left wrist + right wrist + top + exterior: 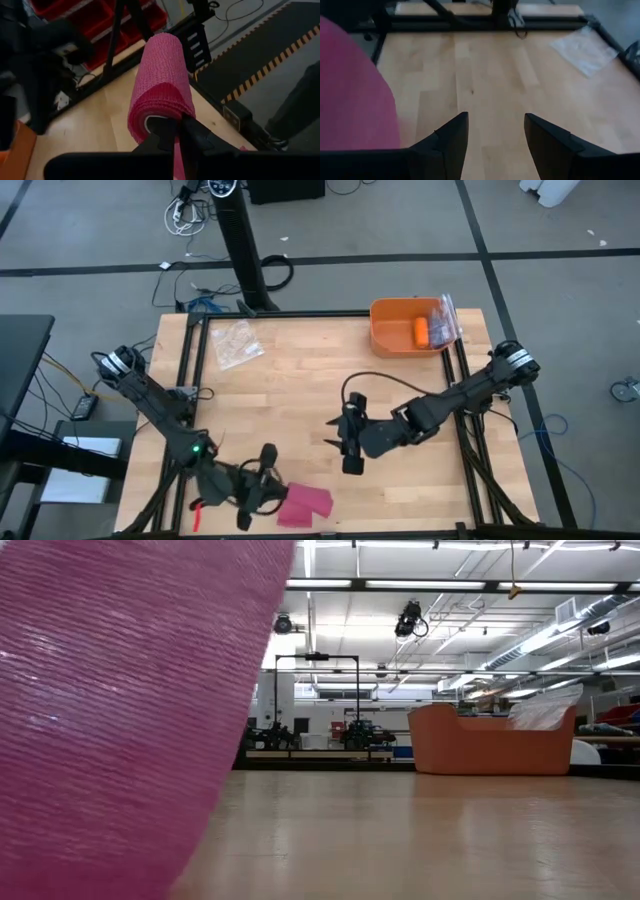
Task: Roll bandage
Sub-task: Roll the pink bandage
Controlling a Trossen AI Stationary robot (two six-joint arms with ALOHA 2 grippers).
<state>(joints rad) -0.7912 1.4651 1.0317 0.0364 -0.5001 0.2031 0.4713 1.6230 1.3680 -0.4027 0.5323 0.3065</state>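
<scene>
Your left gripper (172, 137) is pressed together on the end of the bandage (161, 85), pinching the rim of the roll where its hollow core shows. Your right gripper (495, 132) stands spread, nothing between its fingers, over bare wood near the table's middle.

Progress, as a judgement: the bandage reads as a stubby pink cylinder with layers already wound, so most of the rolling looks done. The left wrist view shows a sliver of pink below the pinch that may be a loose tail; I cannot tell for sure. What is left is probably securing any tail and setting the roll down.

Location: the high view puts the bandage at the near edge of the table (300, 380), just beside the left gripper, well apart from the orange bin (390, 340) at the far right corner and the clear plastic bag (238, 345) near the far left.

View differences: only the left wrist view shows the pinch and the wound layers. The high view shows both arms' spacing but renders the bandage as a flat pink patch. The low view is half blocked by pink fabric close to the lens. The right wrist view shows that gripper's open gap and a pink mass off to one side.
</scene>
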